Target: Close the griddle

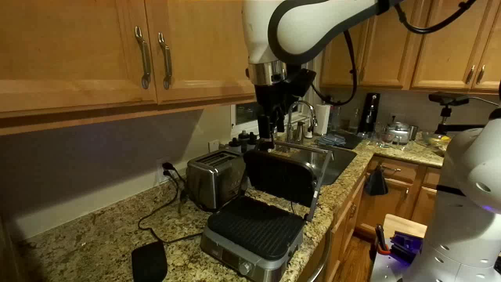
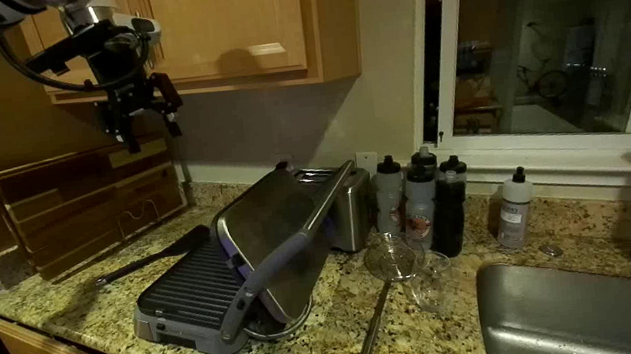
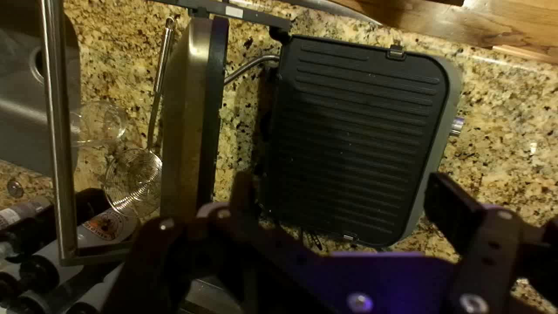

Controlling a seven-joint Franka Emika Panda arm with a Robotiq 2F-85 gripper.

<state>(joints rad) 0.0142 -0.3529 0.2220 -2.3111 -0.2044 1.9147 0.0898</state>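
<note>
Griddle (image 1: 256,227) on the granite counter (image 1: 98,235), close along the front edge, between the sink (image 2: 591,300) and the end where wooden boards (image 2: 88,212) stand, reaching toward the back corner. We find it unclosed: ribbed lower plate (image 3: 355,139) flat, lid (image 2: 281,240) raised steeply at the sink end. From the wrist view we see the lid nearly edge-on, its steel handle (image 3: 59,131) out beyond it on the sink side.

Gripper (image 2: 153,137) in the air over the counter, pointing down; in an exterior view we see it apart from lid and handle. We read its jaws as spread wide; in the wrist view the ribbed plate shows between the fingertips (image 3: 451,211), one at either side.

Toward the back edge, just beside the griddle: a steel toaster (image 1: 215,186). Squeeze bottles (image 2: 423,209) farther along that edge, grouped by the toaster; a white bottle (image 2: 514,213) with a black cap below the window (image 2: 563,54), set apart. Wire strainer (image 3: 133,183) between lid and sink, stem (image 3: 162,69) laid toward the front edge; a clear glass (image 2: 432,285) beside it. Flat black piece (image 1: 149,261) near the griddle's knob (image 1: 245,268); we cannot tell what it is. Black cord (image 1: 182,238) runs from the wall (image 1: 109,196) at the back edge across the granite toward the griddle.
</note>
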